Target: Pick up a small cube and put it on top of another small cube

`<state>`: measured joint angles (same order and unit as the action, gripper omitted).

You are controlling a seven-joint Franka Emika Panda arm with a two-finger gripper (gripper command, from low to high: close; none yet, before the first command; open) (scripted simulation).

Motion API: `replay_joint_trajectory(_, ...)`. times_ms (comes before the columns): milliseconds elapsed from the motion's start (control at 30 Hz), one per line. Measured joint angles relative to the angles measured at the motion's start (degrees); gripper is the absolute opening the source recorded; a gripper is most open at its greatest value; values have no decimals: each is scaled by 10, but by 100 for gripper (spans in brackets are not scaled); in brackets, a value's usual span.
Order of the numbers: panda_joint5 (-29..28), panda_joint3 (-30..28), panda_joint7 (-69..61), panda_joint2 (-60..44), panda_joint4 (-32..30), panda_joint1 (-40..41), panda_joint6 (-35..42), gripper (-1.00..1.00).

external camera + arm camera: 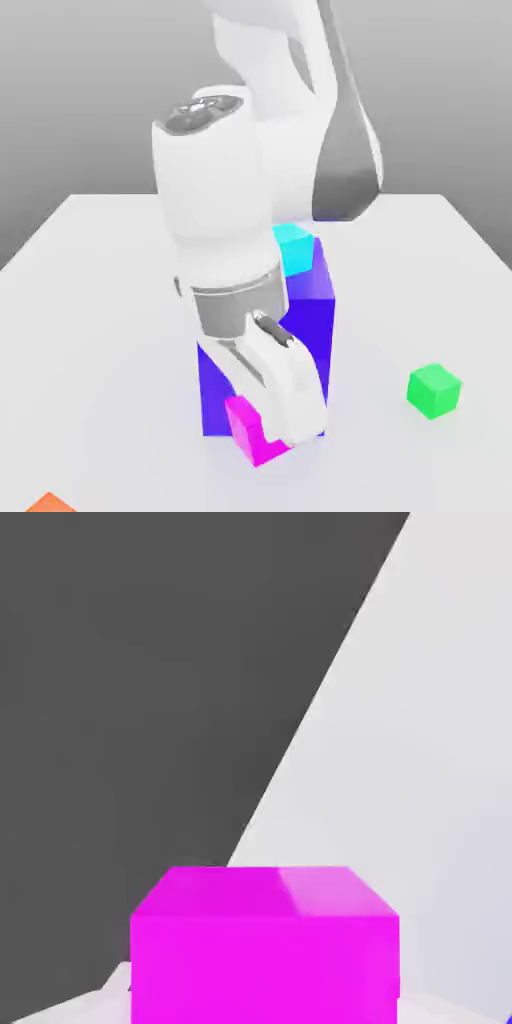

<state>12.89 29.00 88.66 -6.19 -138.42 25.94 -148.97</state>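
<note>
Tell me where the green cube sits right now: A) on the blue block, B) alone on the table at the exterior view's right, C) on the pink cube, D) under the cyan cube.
B: the green cube rests on the bare table, apart from the blue block and the pink cube.

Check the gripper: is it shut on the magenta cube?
Shut on it: the magenta cube sits right at the gripper, in front of the blue block.

Magenta small cube held in gripper in front of blue block; green cube well apart on table.
</note>
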Motion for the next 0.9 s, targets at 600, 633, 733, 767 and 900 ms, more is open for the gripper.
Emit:
replay_joint_trajectory(600, 7, 86, -397, 85, -97, -155, -13, -100)
replay_joint_trajectory(633, 3, 90, -416, 87, -103, -164, -14, -100)
replay_joint_trajectory(733, -12, 99, -471, 94, -120, -189, -19, -100)
replay_joint_trajectory(767, -17, 102, -488, 95, -126, -198, -20, -100)
replay_joint_trajectory(900, -47, 115, -554, 99, -149, -228, -26, -100)
